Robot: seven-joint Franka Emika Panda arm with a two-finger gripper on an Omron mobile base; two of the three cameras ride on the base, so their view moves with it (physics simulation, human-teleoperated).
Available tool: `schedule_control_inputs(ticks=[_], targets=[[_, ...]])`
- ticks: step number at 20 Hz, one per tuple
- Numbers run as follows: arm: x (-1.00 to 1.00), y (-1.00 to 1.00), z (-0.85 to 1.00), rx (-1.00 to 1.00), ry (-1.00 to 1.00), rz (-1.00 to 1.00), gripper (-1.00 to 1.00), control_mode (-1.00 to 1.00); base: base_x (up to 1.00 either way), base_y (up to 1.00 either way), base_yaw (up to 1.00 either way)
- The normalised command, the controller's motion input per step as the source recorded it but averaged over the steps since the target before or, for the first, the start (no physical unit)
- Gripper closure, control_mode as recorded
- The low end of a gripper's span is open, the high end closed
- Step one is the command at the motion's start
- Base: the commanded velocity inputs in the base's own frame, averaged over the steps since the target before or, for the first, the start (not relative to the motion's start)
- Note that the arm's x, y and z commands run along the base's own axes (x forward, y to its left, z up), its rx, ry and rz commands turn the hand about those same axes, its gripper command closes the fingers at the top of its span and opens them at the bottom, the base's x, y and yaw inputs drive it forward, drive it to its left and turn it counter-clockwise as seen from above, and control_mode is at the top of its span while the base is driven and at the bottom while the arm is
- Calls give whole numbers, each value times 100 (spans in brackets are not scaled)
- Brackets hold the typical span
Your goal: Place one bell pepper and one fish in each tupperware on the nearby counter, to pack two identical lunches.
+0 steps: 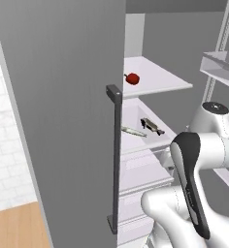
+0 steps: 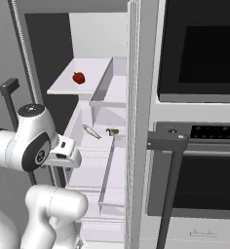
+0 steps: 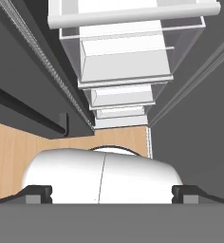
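A red bell pepper [image 1: 132,78] [image 2: 79,77] lies on the upper white shelf of the open fridge. One shelf lower are two fish: a slim silver fish [image 1: 133,131] [image 2: 91,131] and a darker fish [image 1: 153,126] [image 2: 112,131] to its right. My gripper [image 3: 112,193] is open with nothing between its fingertips [image 3: 38,193]. It points down in front of the fridge's lower drawers, below the fish shelf. A corner of the wooden floor [image 1: 14,227] shows at the lower left under the white brick wall. The tupperware is out of view.
The grey left fridge door [image 1: 63,121] with its long dark handle [image 1: 115,160] stands open close beside the arm. On the right are the other door's edge [image 2: 136,121], a black wall oven [image 2: 200,48] and its bar handle [image 2: 168,146]. Stacked clear drawers [image 3: 126,66] are below the hand.
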Motion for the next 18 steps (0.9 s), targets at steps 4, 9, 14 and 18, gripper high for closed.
schedule_control_inputs(ticks=[4,9,14,18], targets=[[0,0,0,0,0,0,-100,100,0,0,0],[0,0,0,0,0,0,-100,100,0,0,0],[21,1,0,0,0,0,-100,-100,1,0,0],[69,4,0,0,-6,4,-100,-100,0,0,0]])
